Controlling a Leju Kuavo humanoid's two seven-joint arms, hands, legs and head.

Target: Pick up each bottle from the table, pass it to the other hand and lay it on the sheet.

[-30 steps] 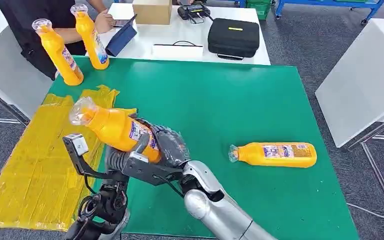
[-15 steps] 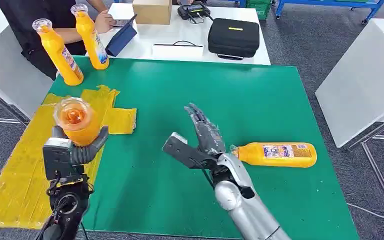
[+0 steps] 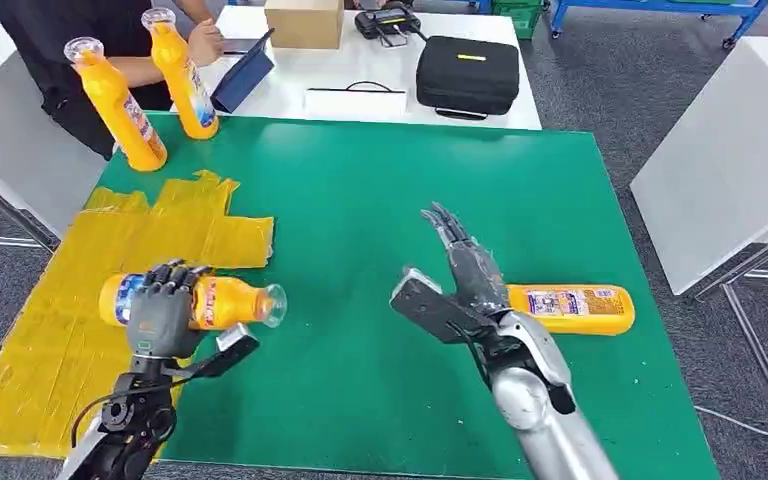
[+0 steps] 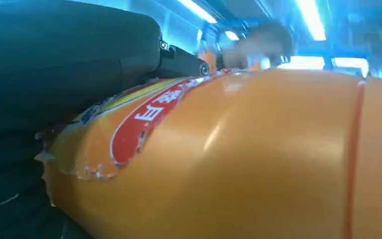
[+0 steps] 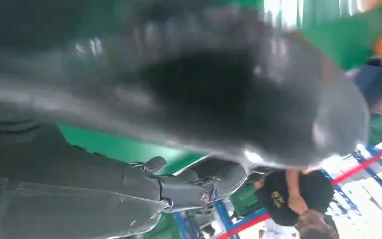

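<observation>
The left hand grips an orange bottle around its middle, fingers wrapped over the labelled body, and the bottle lies on its side over the right edge of the yellow sheet, its clear cap end pointing toward the middle of the green table and poking out past the sheet's edge. From the left wrist view, the orange body sits pressed right up against the hand, red label showing beside the dark fingers. Over on the other side, the right hand is empty, fingers stretched out and apart, raised above the green surface. Just beside it lies a second bottle, flat on its side on the table, its cap end hidden behind the right hand and wrist. The right wrist view is blurred and dark, with the hand close up. At the far left corner, two more bottles stand upright: one at the sheet's far end, another just beside it on the green. Behind them a person in dark clothing sits at a white table carrying a cardboard box, a tablet and a black case.
</observation>
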